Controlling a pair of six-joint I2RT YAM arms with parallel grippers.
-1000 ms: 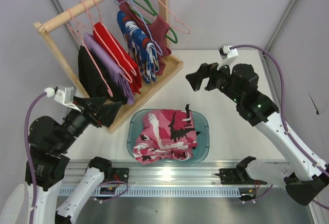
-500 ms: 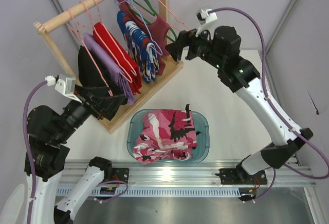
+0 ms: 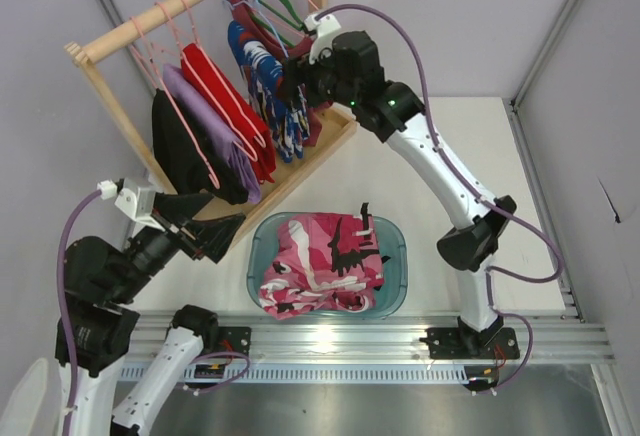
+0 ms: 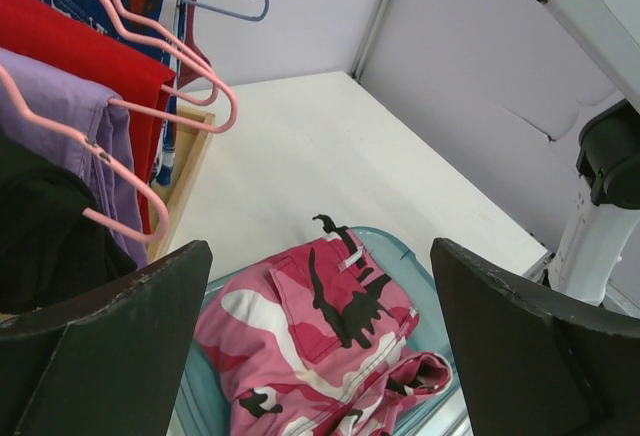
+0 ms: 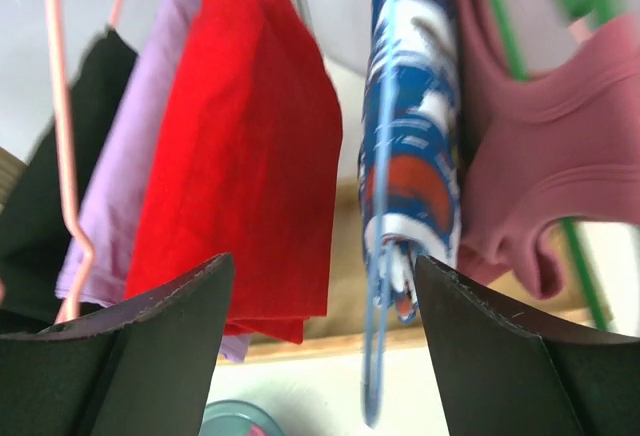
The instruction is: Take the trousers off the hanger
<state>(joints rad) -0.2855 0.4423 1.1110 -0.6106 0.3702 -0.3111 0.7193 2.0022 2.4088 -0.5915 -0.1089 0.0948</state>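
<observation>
The right hand (image 5: 322, 281), spread wide, is best closed low on the trousers (image 5: 415, 106), clear of the hanger (image 5: 378, 306); the left hand (image 4: 320, 256) is released too

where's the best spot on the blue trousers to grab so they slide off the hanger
Probably the lower hanging end of the trousers, beside the light-blue hanger wire. They hang as a narrow edge-on fold, so come straight in from the table side with the right gripper, jaws open, straddling it.
</observation>
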